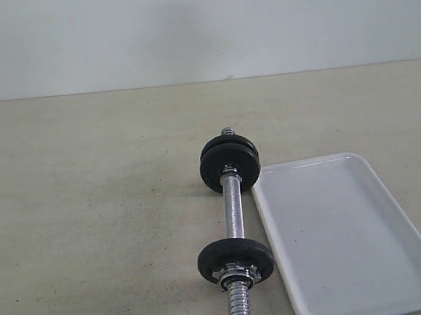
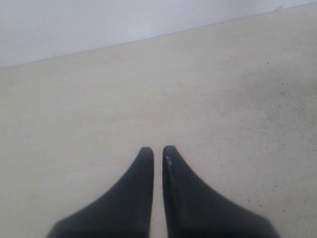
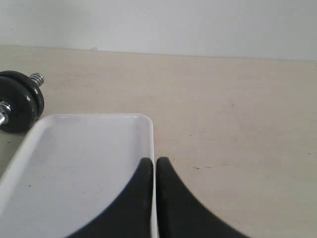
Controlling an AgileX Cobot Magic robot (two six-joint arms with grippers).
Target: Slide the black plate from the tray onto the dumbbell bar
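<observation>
The left tool (image 2: 158, 148) appears only in its own wrist view. Its two black fingers are pressed almost together, with a thin slit between them and nothing in it. It hangs above bare beige desk (image 2: 223, 99).

The dumbbell bar (image 1: 232, 207) lies flat on the desk at mid-scene. Its long axis runs near to far, almost straight away from the exterior camera. The middle section is smooth chrome. The near threaded end points toward the camera and leaves the frame edge. The far threaded end (image 1: 227, 132) projects a little beyond the discs.

The black plate (image 1: 240, 146) is on the far end of the bar, standing on edge with its faces turned near and far. It is the outer of two discs set face to face, touching the inner disc (image 1: 230, 172). On the near end stands a third disc, the near disc (image 1: 235, 257), with a chrome star nut (image 1: 236, 276) against its near face. Any lettering on the discs cannot be made out.

The tray (image 1: 271, 218) lies right of the bar, long axis near to far and angled slightly rightward toward the near end. Its far left corner is just beside the far discs. Its left rim is just beside the near disc; contact cannot be determined.

The right tool (image 3: 155, 159) has its fingers pressed together, pinching nothing, and its tips hang over a long rim of the tray.
</observation>
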